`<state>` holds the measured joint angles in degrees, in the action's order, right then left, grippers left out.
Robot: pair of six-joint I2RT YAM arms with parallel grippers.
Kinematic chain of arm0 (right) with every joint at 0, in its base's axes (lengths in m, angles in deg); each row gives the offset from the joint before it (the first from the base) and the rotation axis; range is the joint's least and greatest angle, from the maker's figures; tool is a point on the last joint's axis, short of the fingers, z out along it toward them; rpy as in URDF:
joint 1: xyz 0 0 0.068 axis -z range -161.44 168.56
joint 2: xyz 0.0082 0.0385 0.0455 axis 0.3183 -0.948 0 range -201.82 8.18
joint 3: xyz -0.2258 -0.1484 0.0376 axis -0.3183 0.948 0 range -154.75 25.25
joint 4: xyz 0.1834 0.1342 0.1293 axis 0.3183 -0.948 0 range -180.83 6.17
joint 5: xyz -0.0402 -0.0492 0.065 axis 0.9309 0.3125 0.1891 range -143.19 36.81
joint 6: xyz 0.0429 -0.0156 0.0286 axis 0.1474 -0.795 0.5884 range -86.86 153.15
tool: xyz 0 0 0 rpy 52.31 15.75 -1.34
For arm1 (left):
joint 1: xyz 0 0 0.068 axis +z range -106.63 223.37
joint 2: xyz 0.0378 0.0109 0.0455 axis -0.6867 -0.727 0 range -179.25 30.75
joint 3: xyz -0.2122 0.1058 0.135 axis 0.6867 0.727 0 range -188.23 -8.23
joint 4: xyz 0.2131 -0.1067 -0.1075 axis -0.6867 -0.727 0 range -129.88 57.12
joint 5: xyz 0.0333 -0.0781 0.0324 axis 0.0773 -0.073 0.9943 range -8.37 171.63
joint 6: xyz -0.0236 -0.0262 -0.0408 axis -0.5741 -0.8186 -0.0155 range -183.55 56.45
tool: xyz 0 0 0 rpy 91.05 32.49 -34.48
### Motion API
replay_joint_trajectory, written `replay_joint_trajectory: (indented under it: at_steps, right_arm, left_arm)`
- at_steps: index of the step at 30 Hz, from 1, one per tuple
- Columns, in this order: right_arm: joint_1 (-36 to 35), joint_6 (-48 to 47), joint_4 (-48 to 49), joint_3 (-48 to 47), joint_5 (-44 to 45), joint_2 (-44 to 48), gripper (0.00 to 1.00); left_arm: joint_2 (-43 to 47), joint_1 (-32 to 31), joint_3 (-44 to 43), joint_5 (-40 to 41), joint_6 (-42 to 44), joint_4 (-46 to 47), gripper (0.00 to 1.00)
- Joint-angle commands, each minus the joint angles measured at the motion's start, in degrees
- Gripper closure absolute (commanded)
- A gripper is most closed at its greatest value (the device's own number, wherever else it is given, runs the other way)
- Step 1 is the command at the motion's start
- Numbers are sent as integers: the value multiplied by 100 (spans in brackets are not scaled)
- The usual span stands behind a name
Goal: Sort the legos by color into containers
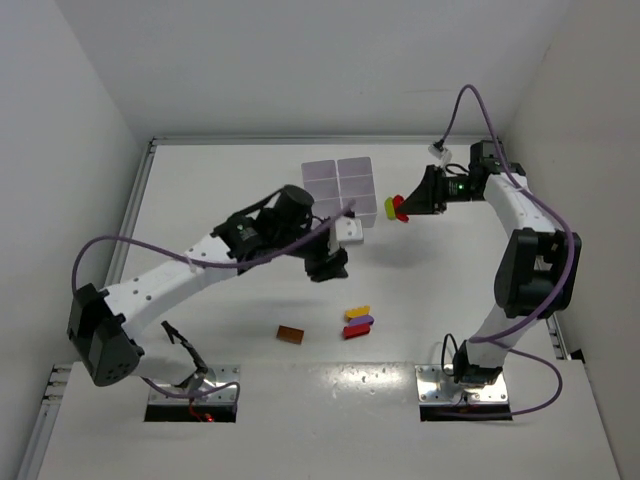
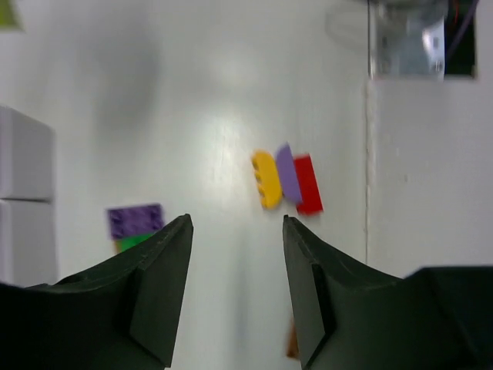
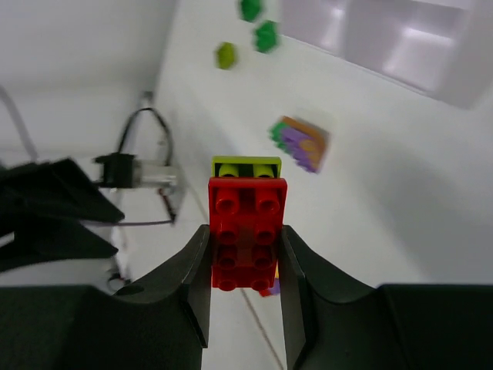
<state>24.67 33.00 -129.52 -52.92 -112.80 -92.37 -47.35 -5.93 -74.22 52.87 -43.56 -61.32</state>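
- Top external view: the right hand [image 1: 409,199] hangs just right of the tray [image 1: 325,175], pinching a red brick [image 1: 400,211] with a lime brick [image 1: 390,207] stuck to it. Released as a pair, two colours would land in one cell. The left hand [image 1: 328,264] hovers by the tray's near corner. A careless swing from either arm could shove the tray or bring the arms together over it.
- Left wrist view: the left hand [image 2: 236,223] is spread and empty above the bare surface [image 2: 223,116]. The row of three bricks [image 2: 286,181], yellow, purple and red, lies touching side by side, so closing on one could drag its neighbours. A mixed stack [image 2: 135,225], purple over green, sits beside the left finger and could be nudged.
- Right wrist view: the right hand [image 3: 245,231] is pressed on the red brick's [image 3: 248,220] sides. The lime brick [image 3: 246,166] juts beyond the fingertips, ungripped, and could drop off short of the tray [image 3: 400,46]. Loose green bricks [image 3: 258,23] lie just beside the tray.
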Motion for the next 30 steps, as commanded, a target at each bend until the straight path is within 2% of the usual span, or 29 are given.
replay_joint_trajectory:
  at_steps: [1, 4, 7, 8, 12, 23, 30]
  right_arm:
    - [-179, 49, 446, 91, -2148, 246, 100]
    - [-329, 243, 561, 13, -2966, 194, 100]
    - [-540, 243, 491, -162, -3196, 194, 100]
    - [-662, 243, 439, -163, -3197, 194, 100]
    - [-953, 348, 561, -286, -3197, 255, 100]
    - [-1253, 480, 1018, -67, -2705, 546, 100]
    - [-1489, 796, 1378, -75, -2564, 485, 100]
  left_arm:
    - [7, 525, -545, -454, -768, 208, 44]
    - [-406, 990, -869, -1078, -891, 50, 44]
    - [-1012, 1596, -1334, -1973, -1398, -29, 42]
    - [-1214, 1721, -1485, -2603, -1593, -29, 41]
    - [-2224, 2152, -2205, -3766, -2323, -29, 36]
    - [-2552, 2267, -2638, -4771, -2632, 23, 34]
    - [-2385, 2267, -2743, -4579, -2632, 76, 34]
